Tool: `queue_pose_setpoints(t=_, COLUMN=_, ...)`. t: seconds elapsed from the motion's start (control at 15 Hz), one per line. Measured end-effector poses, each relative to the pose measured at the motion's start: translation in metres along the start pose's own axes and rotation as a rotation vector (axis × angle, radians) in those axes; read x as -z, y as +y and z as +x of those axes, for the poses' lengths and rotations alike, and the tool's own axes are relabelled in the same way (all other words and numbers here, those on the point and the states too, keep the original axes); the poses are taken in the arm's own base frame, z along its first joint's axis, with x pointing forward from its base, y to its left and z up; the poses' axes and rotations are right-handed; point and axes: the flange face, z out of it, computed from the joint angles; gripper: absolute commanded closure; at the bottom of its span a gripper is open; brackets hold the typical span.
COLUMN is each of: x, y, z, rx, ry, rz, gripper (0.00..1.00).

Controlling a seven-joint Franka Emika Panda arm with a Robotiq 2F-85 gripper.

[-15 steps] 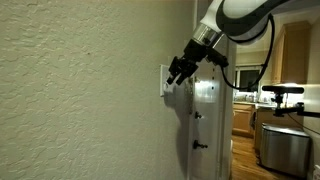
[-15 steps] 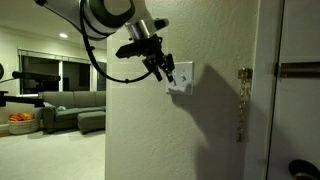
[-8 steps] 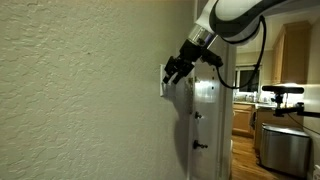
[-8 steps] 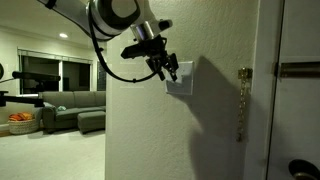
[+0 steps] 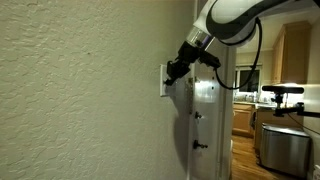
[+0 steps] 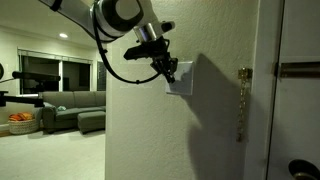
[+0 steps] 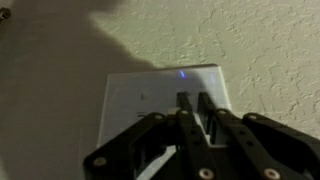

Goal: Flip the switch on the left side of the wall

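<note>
The switch (image 5: 164,84) is a small white plate on the textured cream wall (image 5: 80,100), close to the wall's corner. It also shows as the switch (image 6: 182,82) in both exterior views. My gripper (image 5: 172,70) points at the plate, its tips at the plate's middle. In the wrist view the switch (image 7: 145,95) fills the middle, with a small blue light at its top edge. My gripper (image 7: 193,98) has its two dark fingers drawn close together, only a thin slit between them, tips resting against the plate's face. One toggle shows to the left of the fingers.
A white door (image 5: 205,130) with a dark handle stands just beyond the wall's corner. In an exterior view the door frame (image 6: 270,100) carries a brass latch (image 6: 242,100). A sofa (image 6: 70,110) and a kitchen bin (image 5: 285,145) lie farther off.
The fingers have closed from a spread stance to nearly touching. The gripper has crept slightly closer to the switch plate.
</note>
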Motion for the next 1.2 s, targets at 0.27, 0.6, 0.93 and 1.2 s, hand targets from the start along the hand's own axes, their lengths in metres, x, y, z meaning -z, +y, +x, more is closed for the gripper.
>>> queue_pose_setpoints(t=0.27, x=0.0, y=0.001, z=0.001, rx=0.007, ry=0.0, rz=-0.001, gripper=0.98)
queue_pose_setpoints(t=0.6, x=0.002, y=0.004, z=0.001, rx=0.048, ry=-0.004, rz=0.01, gripper=0.98)
queue_pose_setpoints(t=0.93, x=0.019, y=0.009, z=0.008, rx=0.077, ry=0.003, rz=0.035, gripper=0.98)
queue_pose_setpoints(t=1.2, x=0.049, y=0.013, z=0.003, rx=0.087, ry=-0.056, rz=0.041, gripper=0.98)
